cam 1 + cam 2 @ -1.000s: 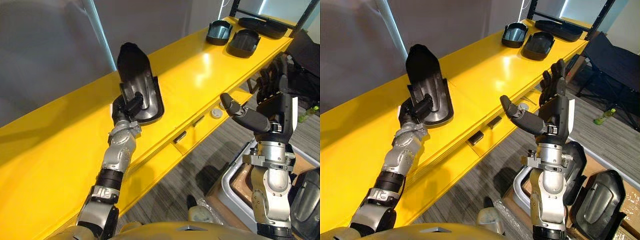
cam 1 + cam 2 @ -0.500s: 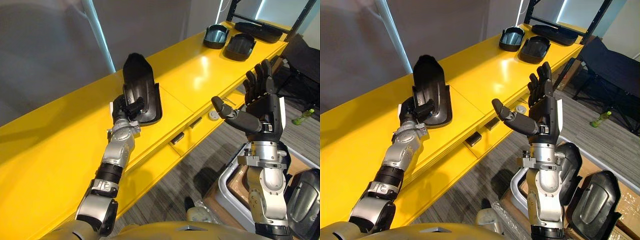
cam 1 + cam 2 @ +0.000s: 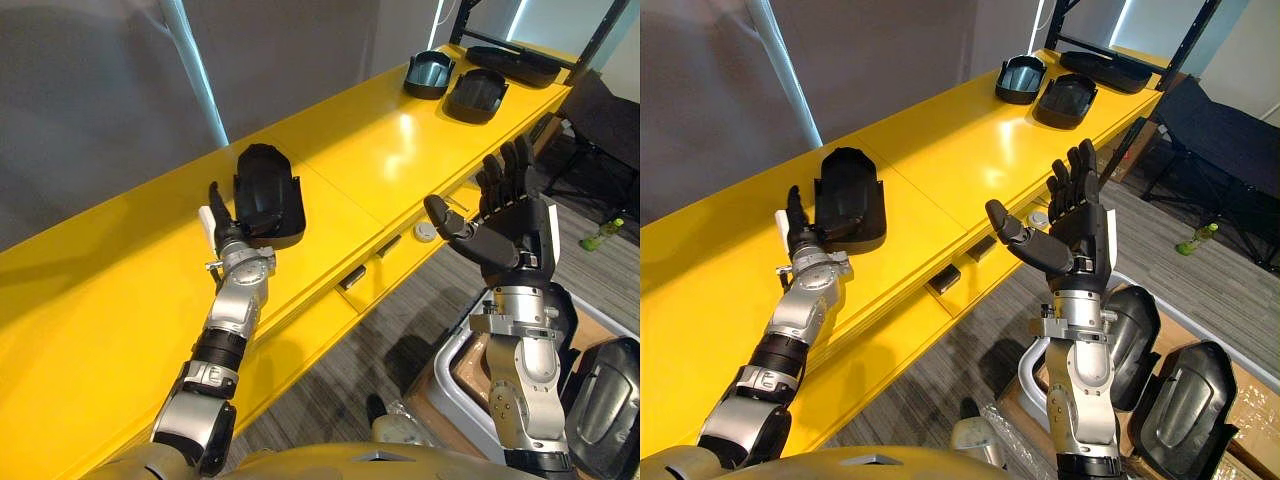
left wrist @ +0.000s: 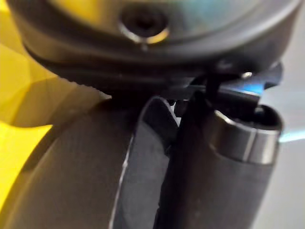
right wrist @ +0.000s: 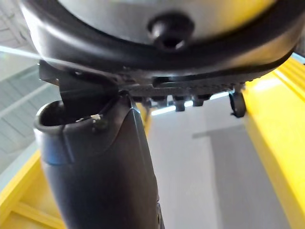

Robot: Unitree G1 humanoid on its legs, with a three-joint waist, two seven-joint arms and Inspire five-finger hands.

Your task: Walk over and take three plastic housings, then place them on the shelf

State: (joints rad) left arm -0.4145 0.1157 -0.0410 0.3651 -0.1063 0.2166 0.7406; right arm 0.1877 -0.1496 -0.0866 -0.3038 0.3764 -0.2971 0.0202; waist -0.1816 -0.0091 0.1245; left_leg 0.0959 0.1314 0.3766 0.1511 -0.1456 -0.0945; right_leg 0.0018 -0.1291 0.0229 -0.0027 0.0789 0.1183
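Nearest, low on the robot's right, a cardboard box (image 3: 1258, 398) on the floor holds spare housings (image 3: 1190, 405), dark shells lying hollow side up, beside a grey bin (image 3: 452, 352), so there is stock left to draw from. Above them the right hand (image 3: 512, 228) is raised with fingers spread wide and upright, carrying nothing. Further out, the left hand (image 3: 808, 240) opens over the yellow shelf (image 3: 400, 140) just beside a housing (image 3: 265, 195) that lies flat, hollow side up; the thumb still reaches over its near end and the straight fingers stand clear to its left, so the hand looks loosened rather than clamped. This piece appears to be delivered. At the shelf's far end sit two more small housings (image 3: 430, 72) close together, with a longer dark shell (image 3: 520, 62) beyond them; if those belong to the count, the job is nearly or fully done, though that cannot be told from here. The shelf top is glossy, smooth and level, with small drawer pulls under its front lip. Grey wood-look planks cover the floor, a green bottle (image 3: 607, 233) lies on it, a black rack (image 3: 1193, 42) rises at the far end, and a plain grey wall (image 3: 100, 90) backs the shelf.
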